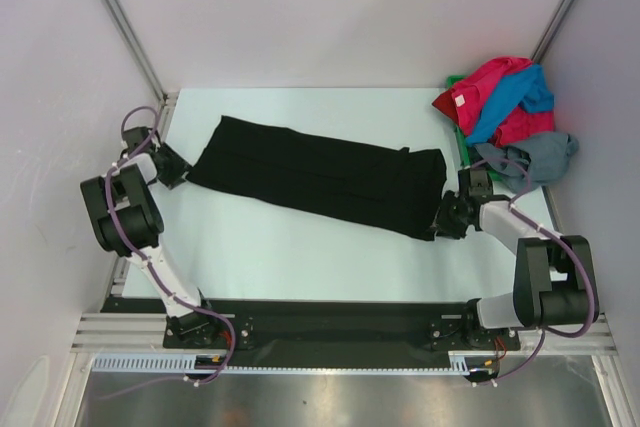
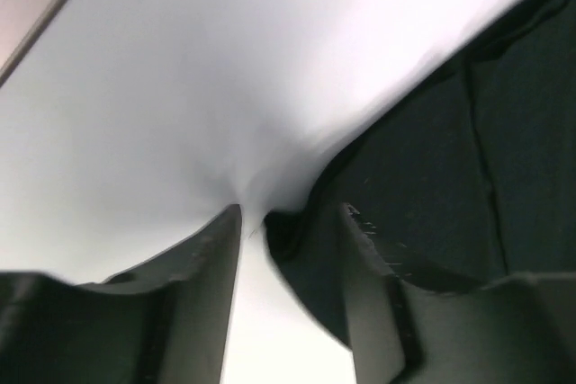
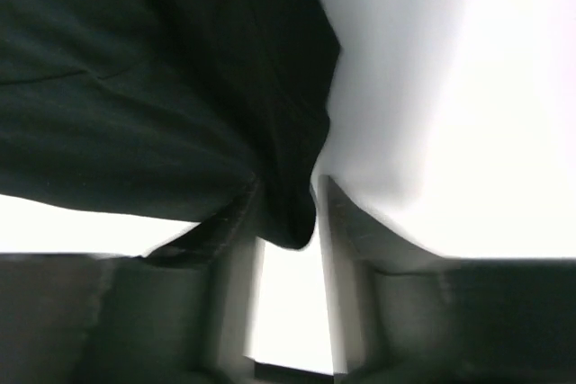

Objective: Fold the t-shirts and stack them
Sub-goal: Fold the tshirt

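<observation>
I see the black t-shirt (image 1: 320,179) lying flat on the white desk (image 1: 300,257), folded into a long narrow band. It runs on a slant from the far left towards the near right. The two arms sit at opposite ends of it.

The left gripper (image 1: 180,169) is down at the band's left end. In its wrist view the fingers (image 2: 211,263) stand apart, and a rounded corner of the black cloth lies between them. The cloth sits close against the right-hand finger, with bare desk showing between it and the other finger. I read this gripper as released, not pinching the cloth.

The right gripper (image 1: 447,215) is low at the band's right end, at its near corner. Its wrist view is blurred. The fingers (image 3: 236,240) are partly apart and a fold of the black cloth hangs into the gap. The fold touches one finger and comes very close to the other. This gripper is not clamped on the cloth but has let go.

The other shirts sit in a loose heap in the far right corner of the desk. The red-pink shirt (image 1: 485,87) is on top, the bright blue shirt (image 1: 512,102) is tangled across it, and the grey shirt (image 1: 537,157) is at the near side. The heap lies just beyond the right arm and apart from the black band.
</observation>
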Motion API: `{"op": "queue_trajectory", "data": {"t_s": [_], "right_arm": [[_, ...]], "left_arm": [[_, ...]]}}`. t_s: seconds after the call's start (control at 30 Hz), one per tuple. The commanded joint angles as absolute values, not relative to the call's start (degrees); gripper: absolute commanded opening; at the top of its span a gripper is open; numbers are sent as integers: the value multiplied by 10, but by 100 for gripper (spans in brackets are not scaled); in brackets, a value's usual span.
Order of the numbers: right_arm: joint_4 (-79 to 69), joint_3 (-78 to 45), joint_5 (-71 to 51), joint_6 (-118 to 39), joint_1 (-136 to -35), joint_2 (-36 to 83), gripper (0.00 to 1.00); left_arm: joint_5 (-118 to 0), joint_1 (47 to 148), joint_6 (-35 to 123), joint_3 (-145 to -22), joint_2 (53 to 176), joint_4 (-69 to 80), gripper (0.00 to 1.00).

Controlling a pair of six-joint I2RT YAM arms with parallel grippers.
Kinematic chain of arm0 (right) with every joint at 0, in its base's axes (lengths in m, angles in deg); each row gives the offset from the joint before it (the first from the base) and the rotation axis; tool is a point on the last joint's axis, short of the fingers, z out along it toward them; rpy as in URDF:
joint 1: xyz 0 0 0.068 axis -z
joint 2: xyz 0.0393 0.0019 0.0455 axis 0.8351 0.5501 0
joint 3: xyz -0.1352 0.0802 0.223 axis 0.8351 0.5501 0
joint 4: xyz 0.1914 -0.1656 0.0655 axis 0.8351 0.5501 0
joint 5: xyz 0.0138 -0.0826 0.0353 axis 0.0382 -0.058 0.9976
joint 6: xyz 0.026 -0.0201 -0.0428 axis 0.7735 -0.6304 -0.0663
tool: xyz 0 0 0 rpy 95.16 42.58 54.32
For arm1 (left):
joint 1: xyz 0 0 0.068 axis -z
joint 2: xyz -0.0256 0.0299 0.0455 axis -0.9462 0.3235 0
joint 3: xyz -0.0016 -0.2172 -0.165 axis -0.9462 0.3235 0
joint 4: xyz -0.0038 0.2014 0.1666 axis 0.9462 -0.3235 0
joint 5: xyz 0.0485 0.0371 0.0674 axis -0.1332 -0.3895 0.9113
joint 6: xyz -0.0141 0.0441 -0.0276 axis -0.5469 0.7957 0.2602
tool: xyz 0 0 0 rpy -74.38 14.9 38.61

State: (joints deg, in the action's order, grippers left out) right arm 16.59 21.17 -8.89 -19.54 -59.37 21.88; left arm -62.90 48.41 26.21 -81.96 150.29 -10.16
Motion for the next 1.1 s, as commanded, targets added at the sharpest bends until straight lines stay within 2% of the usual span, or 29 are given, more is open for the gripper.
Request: {"op": "queue_trajectory", "data": {"t_s": [0.0,0.07,0.2,0.27,0.37,0.4,0.53,0.63,0.7,0.77,0.9,1.07], "right_arm": [[218,174,-140,-215,-589,189,48],[227,159,-162,-218,-592,173,58],[218,105,-173,-224,-612,164,71],[197,86,-151,-225,-627,183,76],[159,40,-121,-217,-644,231,78],[140,29,-107,-207,-650,245,79],[81,-14,-45,-172,-647,317,74],[43,-42,-3,-152,-652,368,63],[27,-53,6,-144,-654,400,49],[6,-54,3,-144,-658,426,44],[-14,-63,3,-147,-659,468,43],[-28,-82,11,-147,-658,505,47]], "left_arm": [[-571,471,253,-784,1435,-118,54],[-556,472,255,-780,1387,-117,56],[-585,480,249,-783,1335,-102,56],[-629,498,240,-781,1324,-86,55],[-686,525,221,-782,1330,-57,53],[-739,549,217,-783,1340,-37,53],[-805,633,217,-782,1364,4,52],[-823,693,213,-771,1382,30,52],[-823,729,212,-767,1392,31,52],[-840,762,199,-757,1411,72,49],[-857,832,192,-766,1442,103,47],[-857,932,142,-783,1499,159,48]]}}
